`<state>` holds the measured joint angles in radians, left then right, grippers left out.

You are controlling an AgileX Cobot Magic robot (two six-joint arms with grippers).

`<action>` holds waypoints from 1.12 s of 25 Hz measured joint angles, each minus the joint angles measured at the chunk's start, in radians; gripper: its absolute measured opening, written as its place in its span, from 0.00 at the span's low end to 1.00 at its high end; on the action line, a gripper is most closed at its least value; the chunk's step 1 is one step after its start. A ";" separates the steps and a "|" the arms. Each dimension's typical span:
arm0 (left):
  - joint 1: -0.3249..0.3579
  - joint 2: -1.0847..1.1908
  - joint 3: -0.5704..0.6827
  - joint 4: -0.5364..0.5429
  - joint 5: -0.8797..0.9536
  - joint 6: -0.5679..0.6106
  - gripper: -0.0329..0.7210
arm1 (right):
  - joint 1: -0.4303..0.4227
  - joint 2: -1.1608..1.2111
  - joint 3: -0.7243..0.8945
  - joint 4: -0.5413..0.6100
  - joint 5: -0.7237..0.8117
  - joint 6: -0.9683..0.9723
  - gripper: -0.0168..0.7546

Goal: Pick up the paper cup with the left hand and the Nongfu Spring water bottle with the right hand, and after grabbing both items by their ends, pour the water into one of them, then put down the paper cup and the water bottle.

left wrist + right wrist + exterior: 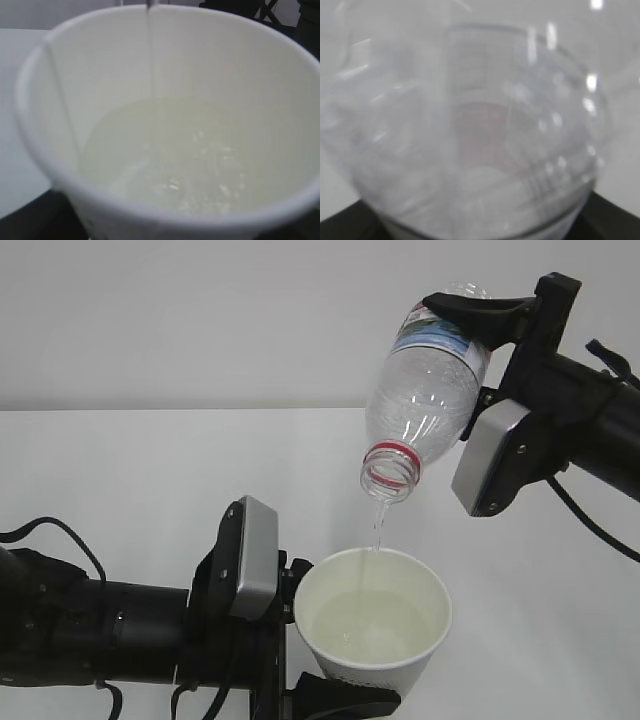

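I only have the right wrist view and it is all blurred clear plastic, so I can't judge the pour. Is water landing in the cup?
Observer: Yes. A thin stream of water falls from the clear ribbed plastic bottle into the small white paper cup.
Operator: How full?
Observer: Water stands about halfway up, below the rim.
Operator: Who holds the cup?
Observer: The left gripper, low on its side.

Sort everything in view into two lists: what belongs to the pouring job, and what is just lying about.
In the job:
- cup, held by the left gripper
- bottle, tilted mouth-down over the cup, held by the right gripper
- water, a thin stream falling into the cup

Lying about:
- nothing loose; only the white table and the arm cables
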<state>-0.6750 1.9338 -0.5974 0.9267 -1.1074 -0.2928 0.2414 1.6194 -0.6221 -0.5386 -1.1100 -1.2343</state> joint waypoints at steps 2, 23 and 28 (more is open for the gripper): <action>0.000 0.000 0.000 0.002 0.000 0.000 0.80 | 0.000 0.000 0.000 0.000 0.000 0.000 0.65; 0.000 0.000 0.000 0.002 0.000 0.000 0.80 | 0.000 0.000 0.000 0.000 0.000 -0.017 0.65; 0.000 0.000 0.000 0.002 0.000 0.000 0.80 | 0.000 0.000 0.000 0.000 0.000 -0.018 0.65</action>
<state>-0.6750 1.9338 -0.5974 0.9291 -1.1074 -0.2928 0.2414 1.6194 -0.6221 -0.5386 -1.1100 -1.2519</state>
